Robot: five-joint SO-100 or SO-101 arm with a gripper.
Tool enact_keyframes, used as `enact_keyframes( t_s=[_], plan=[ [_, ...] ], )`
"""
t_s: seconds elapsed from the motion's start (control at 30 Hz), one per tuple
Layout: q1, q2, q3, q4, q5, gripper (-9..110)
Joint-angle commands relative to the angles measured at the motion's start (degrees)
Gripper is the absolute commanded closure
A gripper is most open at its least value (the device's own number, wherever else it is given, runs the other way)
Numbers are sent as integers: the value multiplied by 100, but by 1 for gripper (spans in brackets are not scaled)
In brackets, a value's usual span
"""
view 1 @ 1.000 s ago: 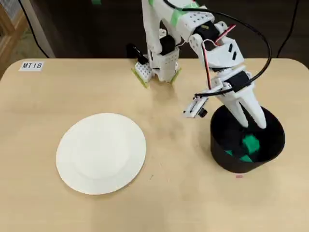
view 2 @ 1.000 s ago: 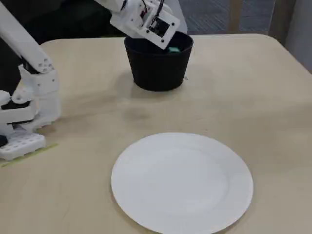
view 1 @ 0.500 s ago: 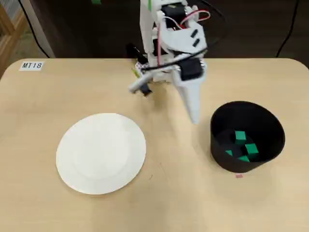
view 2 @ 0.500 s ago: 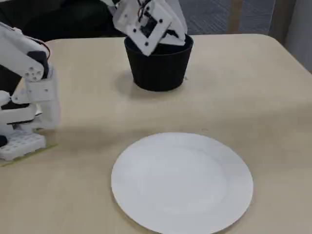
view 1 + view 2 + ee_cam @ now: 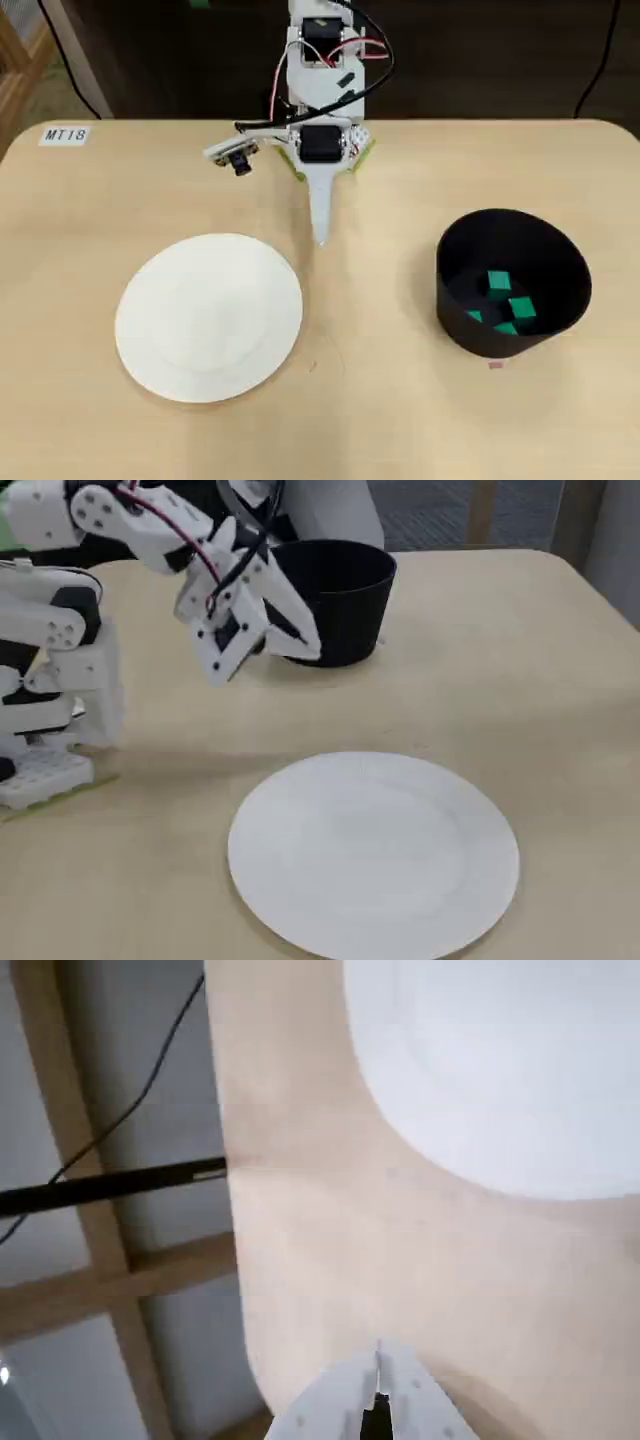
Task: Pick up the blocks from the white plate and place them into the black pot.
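Observation:
The white plate (image 5: 208,316) (image 5: 373,852) (image 5: 500,1060) lies bare on the table, with no block on it. Inside the black pot (image 5: 566,275) (image 5: 335,615) at the right of the overhead view lie several green blocks (image 5: 505,298). My gripper (image 5: 320,237) (image 5: 312,650) (image 5: 378,1352) hangs shut and holding nothing above the table between plate and pot, its tip near the plate's upper right rim. In the fixed view the pot's inside is hidden.
The arm's white base (image 5: 322,140) (image 5: 45,720) stands at the table's far edge in the overhead view. A label reading MT18 (image 5: 66,135) is stuck at the far left corner. A small pink mark (image 5: 494,364) lies just in front of the pot.
The arm has swung left, out of the pot and across the table to a spot near the plate's rim. A green block it carried now lies in the pot. The fingers have shut.

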Motion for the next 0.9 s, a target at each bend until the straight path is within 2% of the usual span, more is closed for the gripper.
enact_keyframes(
  t_s=[0.0,0.17,0.87],
  plan=[
    [-44,650,536,18,-9,104],
    [53,1811,1318,352,0,104],
    [114,1811,1705,255,18,104]
  ],
)
